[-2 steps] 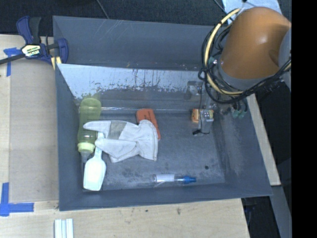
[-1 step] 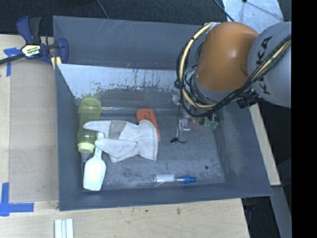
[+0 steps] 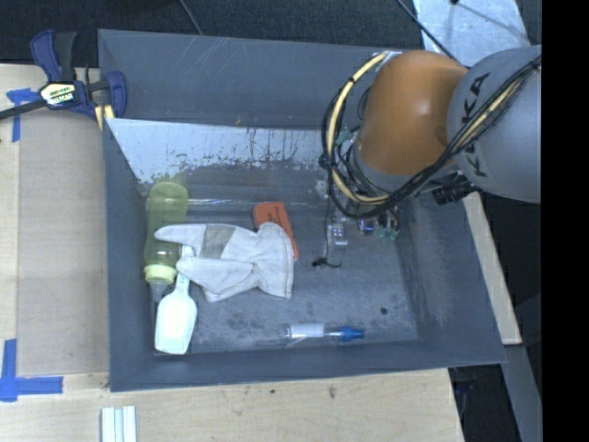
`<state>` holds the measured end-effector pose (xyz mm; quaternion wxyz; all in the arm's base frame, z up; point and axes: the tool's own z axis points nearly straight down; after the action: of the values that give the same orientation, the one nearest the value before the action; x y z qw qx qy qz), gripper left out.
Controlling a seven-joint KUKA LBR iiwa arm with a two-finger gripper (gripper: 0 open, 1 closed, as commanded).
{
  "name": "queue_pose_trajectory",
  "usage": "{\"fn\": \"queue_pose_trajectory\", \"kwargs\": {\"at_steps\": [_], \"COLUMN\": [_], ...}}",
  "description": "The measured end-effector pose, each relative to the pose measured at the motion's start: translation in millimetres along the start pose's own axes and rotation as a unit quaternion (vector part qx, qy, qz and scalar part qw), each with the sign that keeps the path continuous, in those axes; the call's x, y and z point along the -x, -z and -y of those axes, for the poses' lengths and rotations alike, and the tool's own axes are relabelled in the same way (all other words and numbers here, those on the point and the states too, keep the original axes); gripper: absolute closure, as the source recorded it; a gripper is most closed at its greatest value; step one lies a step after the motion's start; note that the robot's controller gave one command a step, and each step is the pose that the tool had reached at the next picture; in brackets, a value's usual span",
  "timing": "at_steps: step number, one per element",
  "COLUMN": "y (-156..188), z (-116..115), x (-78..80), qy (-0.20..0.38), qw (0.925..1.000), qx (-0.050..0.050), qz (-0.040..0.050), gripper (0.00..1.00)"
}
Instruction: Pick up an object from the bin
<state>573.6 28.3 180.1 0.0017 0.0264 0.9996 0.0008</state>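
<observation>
Pincer [image 3: 335, 243] hangs low over the bare floor of the grey bin [image 3: 442, 274], right of centre; how wide it stands cannot be told. Just to its left lies a small orange block [image 3: 273, 215], against a crumpled white glove [image 3: 244, 261]. Farther left are a pale green bottle [image 3: 166, 219] and a white scoop [image 3: 175, 320]. A blue-capped clear tube [image 3: 322, 333] lies near the front wall.

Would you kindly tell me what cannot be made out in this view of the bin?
1. Orange-red block: camera view, its lower edge lies under the crumpled white cloth, so its full shape is unclear.
2. Slim clear tube with blue cap: camera view, too small to tell pen from syringe.
3. Grey metal bin: camera view, its far right corner is hidden by the arm's orange cover.
</observation>
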Motion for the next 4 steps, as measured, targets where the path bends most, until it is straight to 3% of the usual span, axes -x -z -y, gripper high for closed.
{"fn": "queue_pose_trajectory", "kwargs": {"at_steps": [1, 2, 3, 4], "y": [-52, -100, -104, -104], "z": [-21, -49, -72, -72], "x": [-11.3, -5.6, -25.8, -25.8], "qy": [0.051, 0.019, 0.055, 0.055], "qw": [0.9987, 0.9998, 0.9985, 0.9985], "qx": [-0.002, 0.000, 0.001, 0.001], "qz": [0.0031, 0.0013, 0.0038, 0.0038], "gripper": [0.00, 0.00, 1.00, 1.00]}}
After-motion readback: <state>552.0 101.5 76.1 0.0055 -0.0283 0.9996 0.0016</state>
